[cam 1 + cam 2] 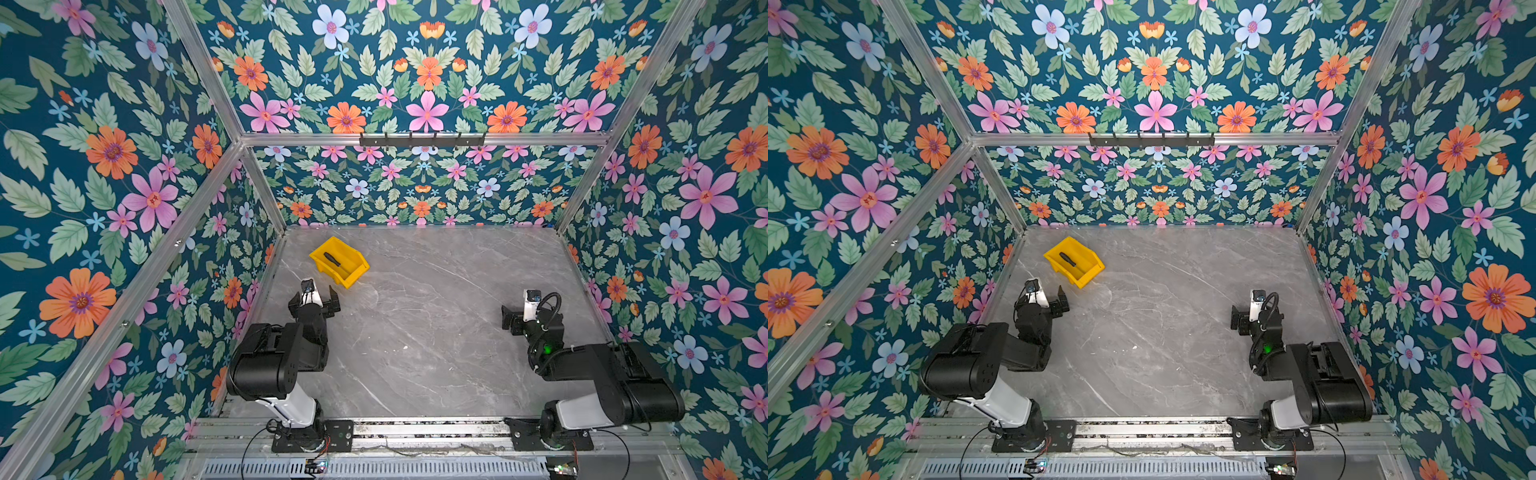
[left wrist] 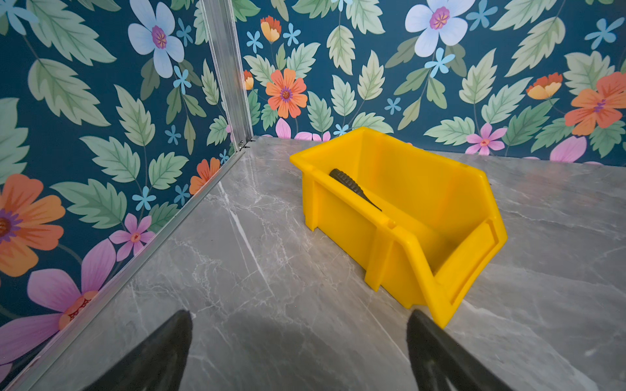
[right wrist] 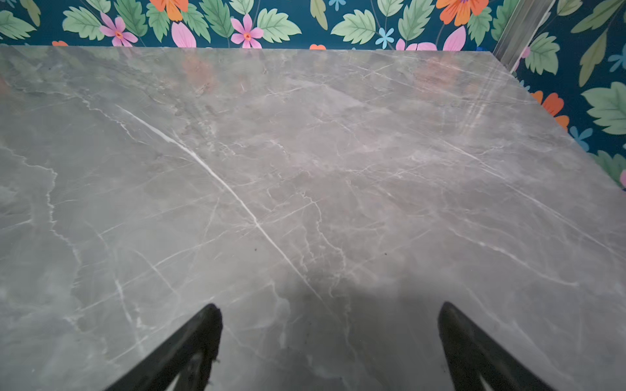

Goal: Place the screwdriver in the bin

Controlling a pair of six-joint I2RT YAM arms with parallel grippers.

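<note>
The yellow bin (image 1: 326, 270) (image 1: 1061, 269) (image 2: 338, 220) stands on the grey marble table at the back left, turned at an angle. The screwdriver (image 1: 332, 259) (image 1: 1067, 259) (image 2: 352, 188) lies inside it, black ribbed handle showing; the bin wall hides its shaft in the left wrist view. My left gripper (image 1: 314, 293) (image 1: 1040, 296) (image 2: 299, 315) is open and empty, just in front of the bin's low front corner, apart from it. My right gripper (image 1: 530, 309) (image 1: 1256, 309) (image 3: 330, 307) is open over bare table at the right, holding nothing.
Floral walls with aluminium frame posts (image 2: 227, 67) close in the table on three sides; the left wall runs close beside the bin and left arm. A black hook rail (image 1: 422, 139) hangs on the back frame. Both arm bases (image 1: 311, 436) sit on the front rail.
</note>
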